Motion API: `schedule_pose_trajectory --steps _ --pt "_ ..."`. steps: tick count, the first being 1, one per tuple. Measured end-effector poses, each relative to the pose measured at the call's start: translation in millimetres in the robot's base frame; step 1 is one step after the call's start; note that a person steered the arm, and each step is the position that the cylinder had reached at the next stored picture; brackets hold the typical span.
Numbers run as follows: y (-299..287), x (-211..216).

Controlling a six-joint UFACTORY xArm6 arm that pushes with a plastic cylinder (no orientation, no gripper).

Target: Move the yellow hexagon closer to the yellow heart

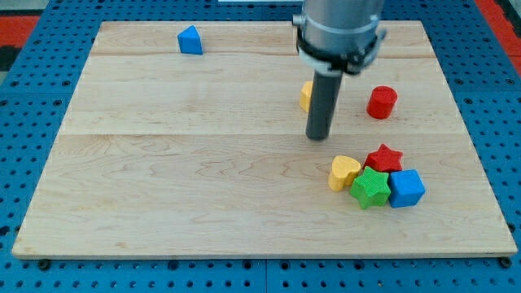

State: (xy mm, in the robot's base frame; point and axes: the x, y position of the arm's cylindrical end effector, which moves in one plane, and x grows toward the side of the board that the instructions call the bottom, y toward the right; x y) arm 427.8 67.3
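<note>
Nearest, green star (pixel 370 188) beside yellow heart (pixel 343 172); farther, yellow hexagon (pixel 306 95) half-hidden behind my tip (pixel 317 137) (no pincer fitted); next, probably circling behind, pushing nearward.

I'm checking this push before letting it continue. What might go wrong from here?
1. My tip sits on the heart side of the yellow hexagon, which the rod mostly hides; pushing now would likely drive it away from the yellow heart.
2. The heart touches the green star and sits beside the red star, so a hard push may scatter that cluster.
</note>
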Motion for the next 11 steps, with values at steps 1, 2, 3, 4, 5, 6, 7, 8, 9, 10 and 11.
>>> schedule_pose_trajectory --steps 1,2,3,4,5,6,7,8,9,10,11 --pt "-67 -14" --pt "-43 -69" --pt "-7 -101" --pt "38 -63" --pt "24 -50" --pt "22 -26" --pt "3 -26" --pt "0 -26" --pt "-9 -26" --pt "-24 -26" --pt "-39 -24"
